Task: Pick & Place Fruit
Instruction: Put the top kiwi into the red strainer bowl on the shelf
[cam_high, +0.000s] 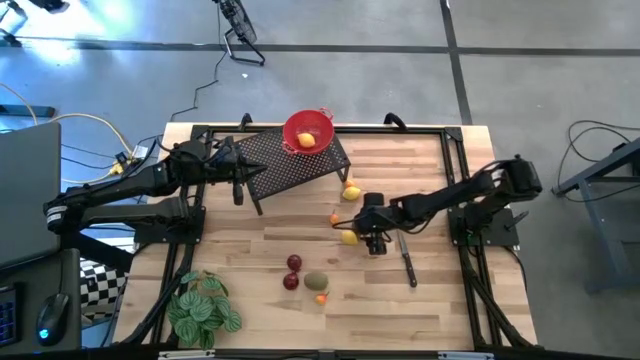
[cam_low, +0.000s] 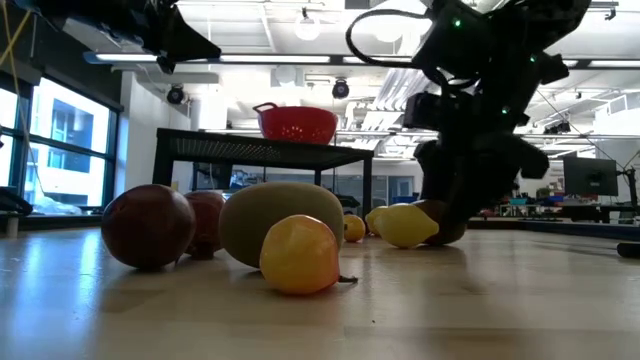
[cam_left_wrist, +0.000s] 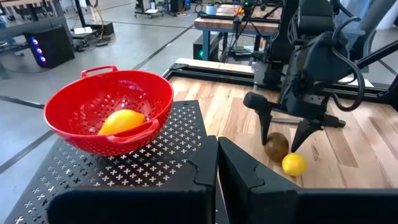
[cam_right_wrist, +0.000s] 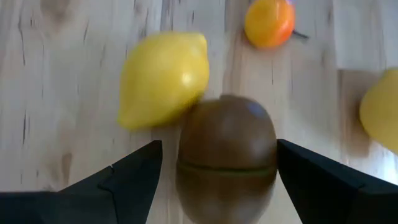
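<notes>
Inside — red colander (cam_left_wrist: 81, 115) — one yellow fruit (cam_left_wrist: 121, 121)

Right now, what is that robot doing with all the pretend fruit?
It is picking fruit off the table. The right tool is open and down over a brown fruit, one finger on each side, with a yellow lemon touching it. One yellow-orange fruit already lies in the red bowl on the black rack. The left tool waits shut beside that bowl.
</notes>
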